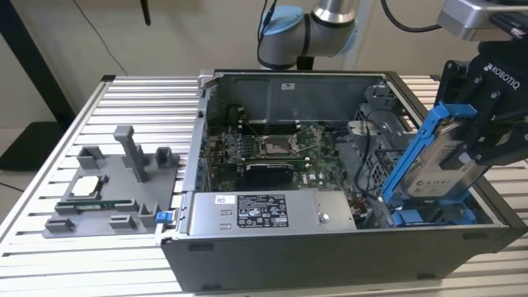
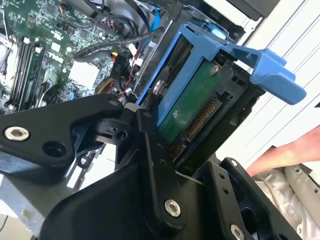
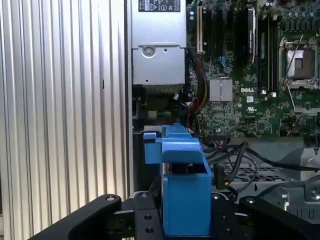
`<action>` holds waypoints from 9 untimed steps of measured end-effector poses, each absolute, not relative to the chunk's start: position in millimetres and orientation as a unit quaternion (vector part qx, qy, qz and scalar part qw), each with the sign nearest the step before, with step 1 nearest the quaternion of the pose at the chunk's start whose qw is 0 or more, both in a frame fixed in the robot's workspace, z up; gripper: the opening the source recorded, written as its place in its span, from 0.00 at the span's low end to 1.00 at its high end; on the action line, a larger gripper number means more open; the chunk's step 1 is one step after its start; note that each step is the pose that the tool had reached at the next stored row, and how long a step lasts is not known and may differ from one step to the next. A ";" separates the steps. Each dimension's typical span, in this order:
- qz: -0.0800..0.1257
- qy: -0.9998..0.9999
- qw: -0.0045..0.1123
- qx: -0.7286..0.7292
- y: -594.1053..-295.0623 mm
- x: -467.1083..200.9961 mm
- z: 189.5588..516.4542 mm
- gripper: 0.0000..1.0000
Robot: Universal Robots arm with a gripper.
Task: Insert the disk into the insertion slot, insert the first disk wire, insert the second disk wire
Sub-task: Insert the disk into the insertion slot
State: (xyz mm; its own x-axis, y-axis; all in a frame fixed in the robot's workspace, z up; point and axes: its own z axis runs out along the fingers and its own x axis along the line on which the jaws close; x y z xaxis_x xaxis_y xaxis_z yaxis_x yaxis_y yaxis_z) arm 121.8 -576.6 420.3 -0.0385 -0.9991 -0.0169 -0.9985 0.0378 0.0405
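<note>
Gripper (image 1: 458, 154) fingers (image 2: 152, 160) clamped on the disk (image 1: 425, 176), gripping its blue carrier. Bench (image 1: 123, 93): open PC case (image 1: 330, 263) sits toward its edge on the exterior view's right. Disk tilted, near upright, over the case's near corner on that side, lower end at the insertion slot (image 1: 429, 218) rails; can't tell if seated.

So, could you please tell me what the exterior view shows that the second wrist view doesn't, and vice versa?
Exterior view: the grey fixture tray and the disk's labelled face. Second wrist view: the green circuit board under it and a person's hand. Both: the claw shut on the disk, plus the motherboard.
</note>
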 end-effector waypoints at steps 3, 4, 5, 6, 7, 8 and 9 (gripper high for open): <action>-0.022 -0.718 0.006 0.695 -576.1 125.0 418.7 0.00; -0.022 -0.718 0.006 0.696 -575.9 126.1 418.1 0.00; -0.023 -0.718 0.006 0.696 -575.7 127.2 417.7 0.00; -0.023 -0.717 0.005 0.696 -575.6 128.1 417.2 0.00; -0.023 -0.717 0.005 0.696 -575.5 128.9 416.6 0.00; -0.024 -0.717 0.005 0.697 -575.4 129.6 416.0 0.00; -0.024 -0.717 0.005 0.697 -575.4 129.9 415.3 0.00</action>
